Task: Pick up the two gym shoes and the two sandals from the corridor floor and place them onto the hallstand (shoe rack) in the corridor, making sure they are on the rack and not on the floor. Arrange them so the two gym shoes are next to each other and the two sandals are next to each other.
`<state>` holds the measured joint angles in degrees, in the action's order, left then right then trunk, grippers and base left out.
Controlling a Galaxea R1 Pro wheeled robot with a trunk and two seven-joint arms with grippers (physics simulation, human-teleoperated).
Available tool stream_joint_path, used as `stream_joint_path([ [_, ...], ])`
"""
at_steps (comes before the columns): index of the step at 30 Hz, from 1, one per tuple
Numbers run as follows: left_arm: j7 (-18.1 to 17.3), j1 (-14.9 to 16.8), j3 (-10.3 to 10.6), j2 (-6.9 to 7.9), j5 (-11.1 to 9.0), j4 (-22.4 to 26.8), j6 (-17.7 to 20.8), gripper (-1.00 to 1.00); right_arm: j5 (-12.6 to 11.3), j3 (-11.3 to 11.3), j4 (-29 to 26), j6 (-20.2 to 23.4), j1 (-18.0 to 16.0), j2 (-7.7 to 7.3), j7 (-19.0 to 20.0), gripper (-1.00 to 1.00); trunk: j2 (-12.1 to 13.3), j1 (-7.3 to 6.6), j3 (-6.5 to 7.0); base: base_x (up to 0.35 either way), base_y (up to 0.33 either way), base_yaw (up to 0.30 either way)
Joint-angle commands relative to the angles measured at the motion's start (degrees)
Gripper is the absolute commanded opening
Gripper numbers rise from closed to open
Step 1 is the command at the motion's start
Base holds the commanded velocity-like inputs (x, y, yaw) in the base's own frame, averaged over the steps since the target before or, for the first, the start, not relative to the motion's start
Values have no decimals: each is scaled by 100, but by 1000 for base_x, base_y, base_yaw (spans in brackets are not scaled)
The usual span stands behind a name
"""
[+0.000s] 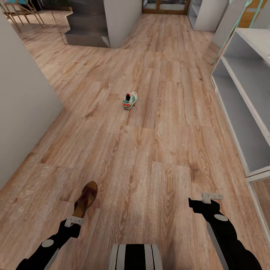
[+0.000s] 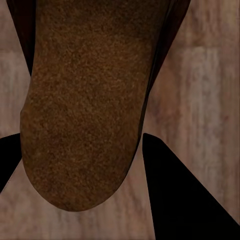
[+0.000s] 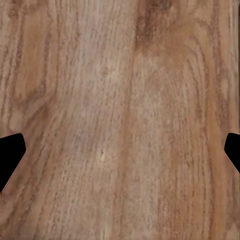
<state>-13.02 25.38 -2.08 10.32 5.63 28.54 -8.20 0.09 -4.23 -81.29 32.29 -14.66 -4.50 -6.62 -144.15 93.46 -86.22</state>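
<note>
Holding: the left gripper [image 1: 77, 219] carries a flat brown leather sandal [image 1: 86, 198] with a tan insole, its toe pointing away from the robot over the light brown wood-grain plank floor [image 1: 157, 150].
Left jaws: clamped on the sandal; in the left wrist view its suede-like brown sole [image 2: 85, 110] lies between the two dark fingers [image 2: 175, 195].
Right gripper [image 1: 204, 200]: hovers low over bare planks, holding nothing.
Right jaws: spread wide apart; in the right wrist view only the dark fingertips [image 3: 10, 150] show at the edges, with wood grain [image 3: 120, 120] between them.
Gym shoe: one white low-top sneaker with green stripes and red-orange heel patch [image 1: 130, 100] stands on the floor mid-corridor, well apart from both grippers.
Rack: the pale grey-white shelved hallstand [image 1: 243, 97] runs along the robot's right side; its visible shelves carry no shoes.
Left side: a plain grey wall [image 1: 22, 112].
</note>
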Motion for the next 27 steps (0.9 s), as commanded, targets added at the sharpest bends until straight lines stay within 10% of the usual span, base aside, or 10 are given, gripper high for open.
stream_joint_path([
  [1,-19,0,-24,-2,77,-3,-27,-100,0,7,-7,31,-2,1,-20,100,0,-3,20,0,0,0],
  [7,-12,-6,-29,-12,38,-24,-24,-100,-1,10,3,12,-2,15,-25,100,8,-19,153,0,0,0],
  [8,-10,-23,-80,-14,-458,-88,-43,-100,12,8,115,-222,-2,17,-48,100,10,-21,181,0,0,0],
  [10,-11,-20,-113,16,-656,-98,-48,-100,21,4,276,-430,-2,8,-49,100,12,-26,241,0,0,0],
  [27,282,-59,-238,19,-816,-746,-840,-100,19,6,2050,-2162,20,-7,-34,100,35,-70,768,0,0,0],
])
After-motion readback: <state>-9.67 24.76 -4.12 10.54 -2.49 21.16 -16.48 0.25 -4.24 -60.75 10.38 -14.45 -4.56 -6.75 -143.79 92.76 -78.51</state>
